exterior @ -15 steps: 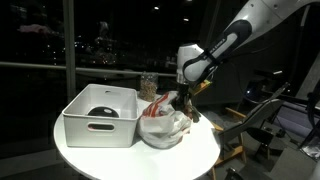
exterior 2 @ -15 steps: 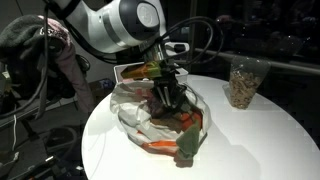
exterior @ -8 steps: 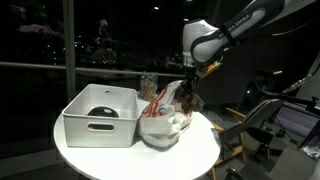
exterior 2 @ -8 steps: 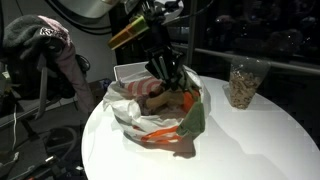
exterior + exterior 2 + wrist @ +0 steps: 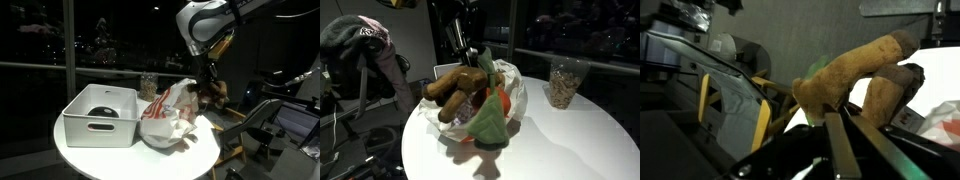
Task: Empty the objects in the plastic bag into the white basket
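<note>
My gripper [image 5: 205,82] hangs above the right side of the white and red plastic bag [image 5: 165,118]. It is shut on a brown plush toy [image 5: 455,92] with a green cloth part [image 5: 490,125] and holds it above the table. In the wrist view the toy [image 5: 845,75] sticks out just past my closed fingers [image 5: 840,140]. The bag [image 5: 517,92] is pulled up behind the toy, and I cannot tell whether it is pinched too. The white basket [image 5: 100,115] stands left of the bag with a dark object inside. Only its corner [image 5: 444,71] shows behind the toy.
A clear jar [image 5: 563,82] with brownish contents stands at the back of the round white table [image 5: 570,140]; it also shows behind the bag [image 5: 148,82]. A chair with clothes [image 5: 365,50] is beside the table. Yellow frames [image 5: 240,125] stand beyond the table edge.
My gripper has risen and moved away from the basket. The brown and green toy has come up out of the bag. The bag has been pulled upward and stretched.
</note>
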`<state>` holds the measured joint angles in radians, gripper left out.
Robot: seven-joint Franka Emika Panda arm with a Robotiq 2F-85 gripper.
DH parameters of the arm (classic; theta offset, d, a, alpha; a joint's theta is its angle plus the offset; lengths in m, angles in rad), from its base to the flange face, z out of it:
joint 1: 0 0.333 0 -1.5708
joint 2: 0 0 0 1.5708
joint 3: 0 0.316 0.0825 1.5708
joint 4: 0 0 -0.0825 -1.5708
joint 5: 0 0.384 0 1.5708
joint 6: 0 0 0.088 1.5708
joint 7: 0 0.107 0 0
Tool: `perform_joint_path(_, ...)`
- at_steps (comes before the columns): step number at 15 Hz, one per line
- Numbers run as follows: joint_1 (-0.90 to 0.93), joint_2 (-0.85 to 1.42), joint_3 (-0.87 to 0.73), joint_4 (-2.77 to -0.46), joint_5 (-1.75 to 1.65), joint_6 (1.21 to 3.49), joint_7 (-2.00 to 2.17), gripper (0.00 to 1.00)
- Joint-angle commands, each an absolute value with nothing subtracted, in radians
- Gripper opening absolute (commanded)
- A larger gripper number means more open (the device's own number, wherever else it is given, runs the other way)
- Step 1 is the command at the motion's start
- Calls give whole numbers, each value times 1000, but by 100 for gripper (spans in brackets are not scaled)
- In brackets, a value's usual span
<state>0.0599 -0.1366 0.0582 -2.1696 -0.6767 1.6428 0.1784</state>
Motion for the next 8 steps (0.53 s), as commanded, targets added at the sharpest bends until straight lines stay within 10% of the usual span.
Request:
perform_joint_path(1,79,-152,108,-2079,-747,1436,152,2)
perform_joint_path(8,172,-238,209,-2020,-789,1520,201,2)
